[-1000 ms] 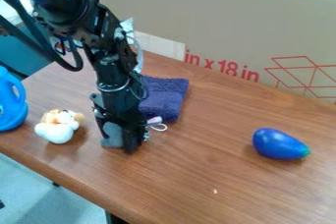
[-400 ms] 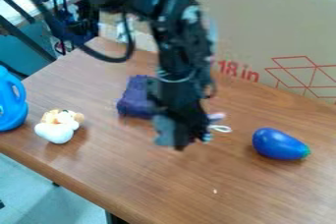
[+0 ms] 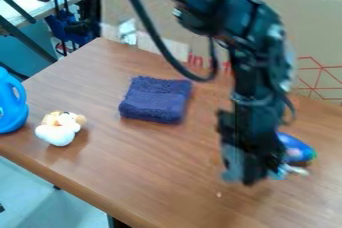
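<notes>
Brown cardboard [image 3: 167, 7] behind wood-look table [image 3: 153, 177]. I see my gripper [image 3: 250, 174] hanging over table's right part, blurred; can't tell if spread, pressed together or pinching anything. Blue eggplant-shaped toy [image 3: 298, 148] right beside it in view, partly hidden by it. Folded purple towel [image 3: 157, 100] mid-table, white-and-tan toy [image 3: 59, 131] left, blue plastic container [image 3: 9, 107] at left edge.

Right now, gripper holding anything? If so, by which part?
Can't tell for sure: a small white piece sits at the gripper's lower end, possibly held, but what it is and where it's gripped aren't clear.
</notes>
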Robot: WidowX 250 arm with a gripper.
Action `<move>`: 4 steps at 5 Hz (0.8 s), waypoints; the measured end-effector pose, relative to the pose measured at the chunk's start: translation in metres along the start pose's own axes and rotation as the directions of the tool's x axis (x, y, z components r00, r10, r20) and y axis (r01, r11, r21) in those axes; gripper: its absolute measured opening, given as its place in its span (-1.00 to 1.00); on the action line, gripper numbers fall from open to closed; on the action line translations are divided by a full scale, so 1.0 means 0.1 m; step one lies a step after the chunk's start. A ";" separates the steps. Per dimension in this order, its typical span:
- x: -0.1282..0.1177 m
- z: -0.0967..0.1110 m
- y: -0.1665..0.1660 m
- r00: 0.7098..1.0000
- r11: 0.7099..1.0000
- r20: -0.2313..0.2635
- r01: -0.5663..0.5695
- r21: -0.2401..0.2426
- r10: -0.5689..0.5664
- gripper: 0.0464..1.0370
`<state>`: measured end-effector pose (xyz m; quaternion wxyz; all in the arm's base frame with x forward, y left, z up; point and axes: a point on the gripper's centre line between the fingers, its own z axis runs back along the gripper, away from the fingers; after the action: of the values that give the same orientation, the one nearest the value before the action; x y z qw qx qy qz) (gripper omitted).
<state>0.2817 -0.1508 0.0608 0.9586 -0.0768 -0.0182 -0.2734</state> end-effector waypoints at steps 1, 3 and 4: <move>0.09 -0.08 -0.30 0.995 0.995 -0.034 0.088 -0.037 -0.090 -0.03; 0.05 -0.09 -0.33 0.995 0.997 -0.067 0.069 -0.040 -0.071 -0.03; 0.02 -0.15 -0.21 0.998 0.999 -0.052 0.032 -0.005 -0.032 0.07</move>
<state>0.2725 -0.1717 0.0489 0.9542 -0.0712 0.0061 -0.2905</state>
